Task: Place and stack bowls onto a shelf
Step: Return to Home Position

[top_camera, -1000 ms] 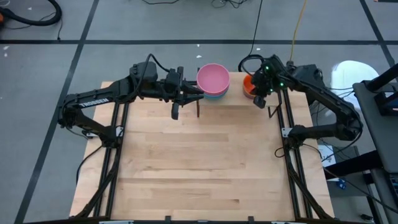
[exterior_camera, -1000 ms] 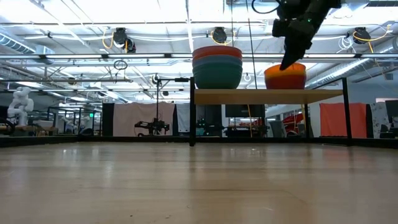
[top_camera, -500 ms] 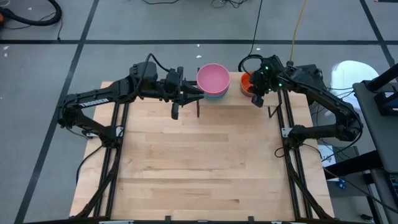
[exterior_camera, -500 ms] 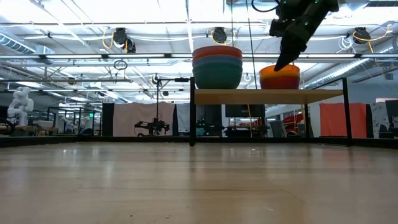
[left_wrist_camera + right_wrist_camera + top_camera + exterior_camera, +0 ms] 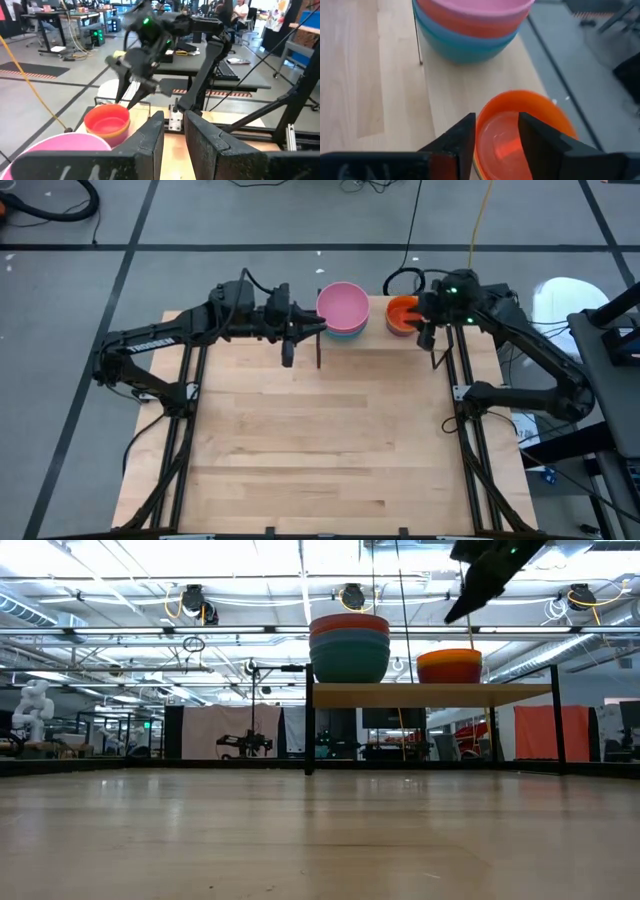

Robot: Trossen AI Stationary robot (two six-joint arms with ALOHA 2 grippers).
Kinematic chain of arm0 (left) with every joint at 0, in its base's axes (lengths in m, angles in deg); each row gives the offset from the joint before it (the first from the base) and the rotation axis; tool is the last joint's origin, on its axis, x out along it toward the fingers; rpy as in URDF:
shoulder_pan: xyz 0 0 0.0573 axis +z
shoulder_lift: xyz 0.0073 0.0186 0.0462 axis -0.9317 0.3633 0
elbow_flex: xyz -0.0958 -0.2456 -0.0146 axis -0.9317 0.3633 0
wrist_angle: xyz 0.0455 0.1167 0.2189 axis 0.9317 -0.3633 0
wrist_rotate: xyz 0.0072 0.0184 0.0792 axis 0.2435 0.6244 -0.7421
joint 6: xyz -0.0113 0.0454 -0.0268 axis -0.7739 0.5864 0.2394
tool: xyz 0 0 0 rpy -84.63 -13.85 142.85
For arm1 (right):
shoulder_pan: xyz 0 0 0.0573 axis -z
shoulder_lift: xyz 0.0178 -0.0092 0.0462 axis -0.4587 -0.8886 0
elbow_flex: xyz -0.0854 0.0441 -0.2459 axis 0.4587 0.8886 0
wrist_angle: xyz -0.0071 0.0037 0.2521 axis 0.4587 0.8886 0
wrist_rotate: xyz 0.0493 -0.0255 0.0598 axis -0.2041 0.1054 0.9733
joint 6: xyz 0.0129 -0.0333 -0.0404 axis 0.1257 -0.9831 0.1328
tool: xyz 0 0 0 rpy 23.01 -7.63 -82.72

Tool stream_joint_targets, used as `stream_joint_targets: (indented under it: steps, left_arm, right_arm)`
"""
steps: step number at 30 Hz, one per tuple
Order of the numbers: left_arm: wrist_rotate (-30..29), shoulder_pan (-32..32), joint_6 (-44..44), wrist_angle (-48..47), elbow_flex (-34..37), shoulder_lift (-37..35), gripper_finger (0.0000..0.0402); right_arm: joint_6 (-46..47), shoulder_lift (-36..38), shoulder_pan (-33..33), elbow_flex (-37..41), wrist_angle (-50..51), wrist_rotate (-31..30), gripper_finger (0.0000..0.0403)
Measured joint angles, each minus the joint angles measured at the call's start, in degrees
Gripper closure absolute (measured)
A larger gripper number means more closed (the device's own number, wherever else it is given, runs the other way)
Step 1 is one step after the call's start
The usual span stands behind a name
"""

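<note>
R tool (image 5: 497, 125), fingers apart, over orange bowl (image 5: 402, 310) on shelf (image 5: 430, 693)

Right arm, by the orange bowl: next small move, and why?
Probably draw the right gripper up and back from the shelf toward its rest pose. It hangs open and holds nothing, clear of the orange bowl, which sits on top of its stack. The left gripper waits beside the pink bowl.
</note>
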Motion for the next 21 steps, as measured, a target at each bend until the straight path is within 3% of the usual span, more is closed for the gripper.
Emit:
stream_joint_targets:
  steps: [5, 16, 21]
  left_arm:
    - [-0.45, 0.58, 0.34, -2.68, -0.02, -2.94, 0.0321]
    - [-11.68, 0.7, 1.57, -19.94, -0.04, -15.13, 0.0323]
    - [-13.84, 0.7, -0.44, -29.46, -0.02, -20.03, 0.037]
  right_arm:
    - [0.0, 5.59, 0.0, 0.0, -1.06, -0.03, 0.0257]
    - [-0.01, 16.62, -0.02, -0.02, -2.01, 0.03, 0.0263]
    - [2.04, 20.57, -0.02, -0.03, -2.0, 0.06, 0.0263]
